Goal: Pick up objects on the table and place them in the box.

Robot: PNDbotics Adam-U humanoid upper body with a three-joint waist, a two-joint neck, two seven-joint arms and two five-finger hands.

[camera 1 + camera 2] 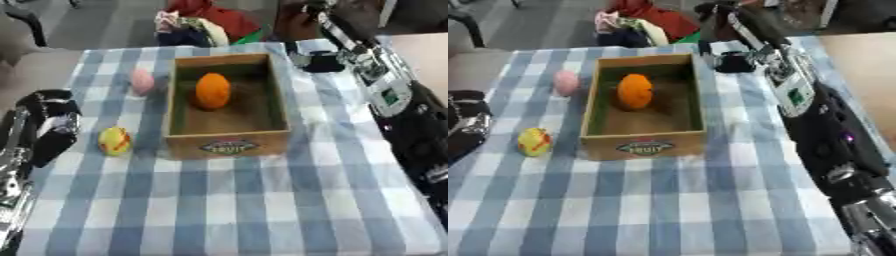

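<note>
A wooden box (229, 141) with a "FRUIT" label stands in the middle of the checked tablecloth. An orange fruit (213, 90) lies inside it, toward the far side. A pink egg-shaped object (142, 81) rests on the cloth just left of the box. A yellow and red fruit (115, 140) lies near the box's front left corner. My left hand (48, 122) hovers at the table's left edge, fingers relaxed, holding nothing, a little left of the yellow fruit. My right hand (733, 63) hovers beyond the box's far right corner, a dark shape at the end of the arm.
My right arm (815, 120) runs along the whole right side of the table. A pile of coloured clothes (206, 25) lies on the floor behind the table. The blue and white cloth (227, 205) stretches in front of the box.
</note>
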